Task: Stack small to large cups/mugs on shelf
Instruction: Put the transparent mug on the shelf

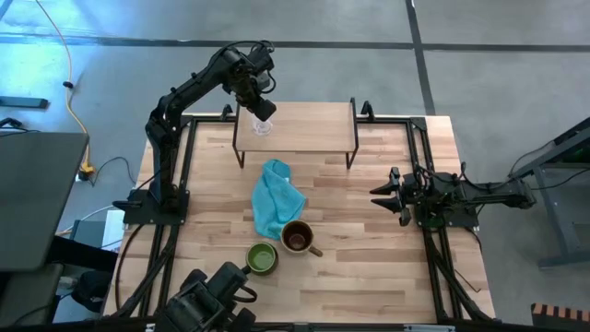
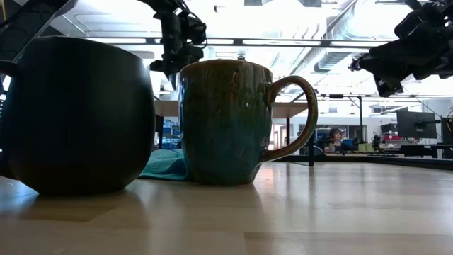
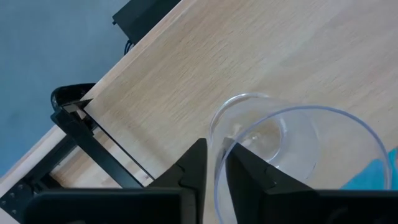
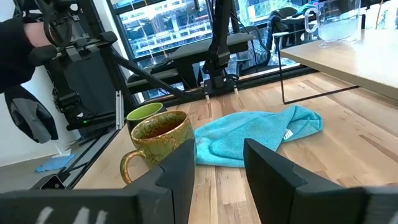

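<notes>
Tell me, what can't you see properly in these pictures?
- Glass cup: cut off by the left wrist view's edge; tiny in the high view under the left gripper.
- Shelf: mostly hidden behind the mugs in the low view.
- Cloth: only a sliver shows between the mugs in the low view.

The left arm reaches far out across the table and bends down at the wrist. The left gripper (image 1: pixel 263 114) points down, and its two dark fingers (image 3: pixel 193 171) stand close together with only a thin gap between them. The right arm is folded back over its base, well above the table. The right gripper (image 1: pixel 383 194) has its fingers (image 4: pixel 180 165) partly open and holds nothing.
</notes>
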Motion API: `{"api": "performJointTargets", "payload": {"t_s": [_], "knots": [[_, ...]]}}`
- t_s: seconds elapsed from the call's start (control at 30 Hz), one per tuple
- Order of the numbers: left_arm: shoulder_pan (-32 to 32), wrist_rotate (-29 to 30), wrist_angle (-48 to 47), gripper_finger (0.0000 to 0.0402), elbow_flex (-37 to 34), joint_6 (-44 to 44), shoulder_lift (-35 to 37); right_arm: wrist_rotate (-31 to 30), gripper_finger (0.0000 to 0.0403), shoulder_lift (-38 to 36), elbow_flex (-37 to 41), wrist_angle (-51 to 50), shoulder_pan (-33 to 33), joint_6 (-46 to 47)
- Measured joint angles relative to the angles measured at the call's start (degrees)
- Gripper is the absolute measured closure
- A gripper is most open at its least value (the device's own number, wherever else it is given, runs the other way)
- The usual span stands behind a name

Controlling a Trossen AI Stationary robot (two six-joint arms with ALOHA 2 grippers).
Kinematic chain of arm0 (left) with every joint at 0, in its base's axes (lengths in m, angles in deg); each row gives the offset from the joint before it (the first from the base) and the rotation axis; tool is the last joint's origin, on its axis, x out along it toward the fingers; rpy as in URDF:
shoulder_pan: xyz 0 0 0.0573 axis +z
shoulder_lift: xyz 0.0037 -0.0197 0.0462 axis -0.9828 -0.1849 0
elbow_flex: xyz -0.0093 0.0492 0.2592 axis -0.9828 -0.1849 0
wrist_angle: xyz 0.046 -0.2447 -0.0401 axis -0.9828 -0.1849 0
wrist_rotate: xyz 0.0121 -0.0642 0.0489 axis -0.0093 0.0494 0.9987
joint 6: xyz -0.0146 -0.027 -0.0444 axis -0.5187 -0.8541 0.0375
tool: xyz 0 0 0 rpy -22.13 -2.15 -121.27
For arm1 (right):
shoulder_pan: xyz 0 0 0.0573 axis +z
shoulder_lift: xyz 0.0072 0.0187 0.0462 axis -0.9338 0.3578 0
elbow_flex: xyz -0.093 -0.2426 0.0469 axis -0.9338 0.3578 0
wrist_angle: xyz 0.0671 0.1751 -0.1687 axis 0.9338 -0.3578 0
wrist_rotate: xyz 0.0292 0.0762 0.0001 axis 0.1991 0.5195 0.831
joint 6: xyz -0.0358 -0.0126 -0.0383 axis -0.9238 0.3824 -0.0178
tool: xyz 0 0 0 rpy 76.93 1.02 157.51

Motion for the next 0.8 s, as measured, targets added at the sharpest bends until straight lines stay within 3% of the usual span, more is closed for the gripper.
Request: {"api": "performJointTargets", "payload": {"t_s": [0.33, 0.8], "knots": [[0.00, 0.00, 0.04, 0.0303, 0.02, -0.66, 0.00, 0.02, 0.0275, 0.00, 0.00, 0.00, 0.01, -0.17], [0.00, -0.02, 0.20, 0.0298, 0.09, -0.86, 0.00, 0.26, 0.0275, 0.00, 0.00, 0.02, 0.01, 0.44]]}}
